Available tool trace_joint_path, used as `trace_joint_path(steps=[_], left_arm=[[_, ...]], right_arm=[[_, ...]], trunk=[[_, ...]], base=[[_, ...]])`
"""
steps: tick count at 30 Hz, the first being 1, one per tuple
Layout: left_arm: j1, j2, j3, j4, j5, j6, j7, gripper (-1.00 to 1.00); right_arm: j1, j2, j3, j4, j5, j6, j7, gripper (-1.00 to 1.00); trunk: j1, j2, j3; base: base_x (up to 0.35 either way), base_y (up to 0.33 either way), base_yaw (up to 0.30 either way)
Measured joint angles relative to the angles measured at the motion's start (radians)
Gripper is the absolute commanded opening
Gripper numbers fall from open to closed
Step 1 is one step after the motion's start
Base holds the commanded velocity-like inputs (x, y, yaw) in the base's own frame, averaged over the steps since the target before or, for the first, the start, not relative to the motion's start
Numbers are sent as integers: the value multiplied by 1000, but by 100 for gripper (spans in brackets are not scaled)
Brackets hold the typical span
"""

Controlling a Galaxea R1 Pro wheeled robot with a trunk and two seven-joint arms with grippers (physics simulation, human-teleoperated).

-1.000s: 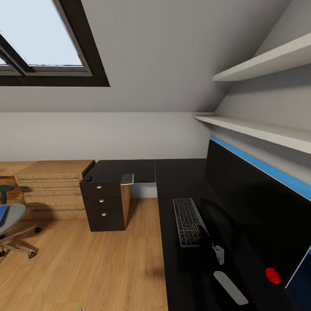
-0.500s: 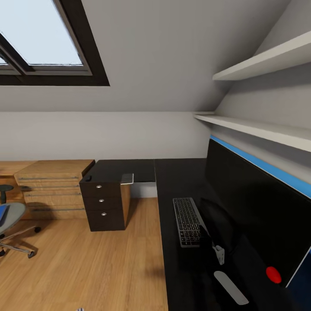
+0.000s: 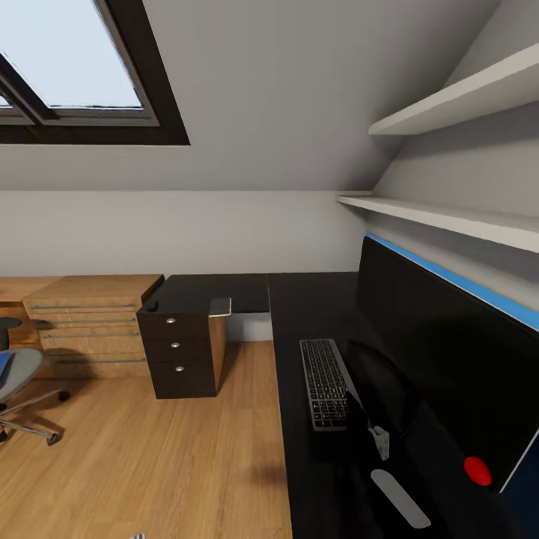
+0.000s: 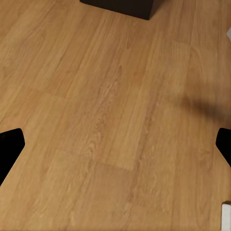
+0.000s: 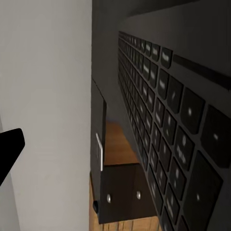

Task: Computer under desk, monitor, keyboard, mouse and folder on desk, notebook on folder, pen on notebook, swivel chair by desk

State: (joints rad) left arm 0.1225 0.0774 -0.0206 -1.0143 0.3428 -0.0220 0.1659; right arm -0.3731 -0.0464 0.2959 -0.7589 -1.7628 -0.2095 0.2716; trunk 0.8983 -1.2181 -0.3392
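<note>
I see the black tabletop (image 3: 299,314) at right carrying keyboard (image 3: 323,383) beside monitor (image 3: 449,359). Open plank floor (image 3: 165,464) lower left; chair (image 3: 19,374) at left edge. Left hand (image 4: 115,144) open over floor; right hand's state I cannot tell.

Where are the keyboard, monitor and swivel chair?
keyboard (image 3: 326,382): head view, middle of the key field.
monitor (image 3: 442,352): head view, centre of the dark screen.
swivel chair (image 3: 19,368): head view, grey seat pad.

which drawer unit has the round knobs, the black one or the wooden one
The black drawer unit; the light wooden chest beside it shows long bar handles instead.
</note>
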Motion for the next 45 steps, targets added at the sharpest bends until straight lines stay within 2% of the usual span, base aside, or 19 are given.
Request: trace_joint_path(steps=[25, 34, 45], left_arm=[[0, -1, 0, 2, 0, 1, 1, 100], [0, -1, -2, 9, -1, 1, 2, 100], [0, -1, -4, 14, -2, 0, 2, 100]], right_arm=[[0, 0, -2, 0, 0, -1, 1, 100], [0, 0, -4, 1, 0, -2, -3, 100], [0, 2, -27, 1, 0, -3, -46, 100]], trunk=[[96, -175, -78], [96, -175, -79], [96, -175, -79]], base=[[0, 0, 0], [0, 0, 0], [0, -22, 0]])
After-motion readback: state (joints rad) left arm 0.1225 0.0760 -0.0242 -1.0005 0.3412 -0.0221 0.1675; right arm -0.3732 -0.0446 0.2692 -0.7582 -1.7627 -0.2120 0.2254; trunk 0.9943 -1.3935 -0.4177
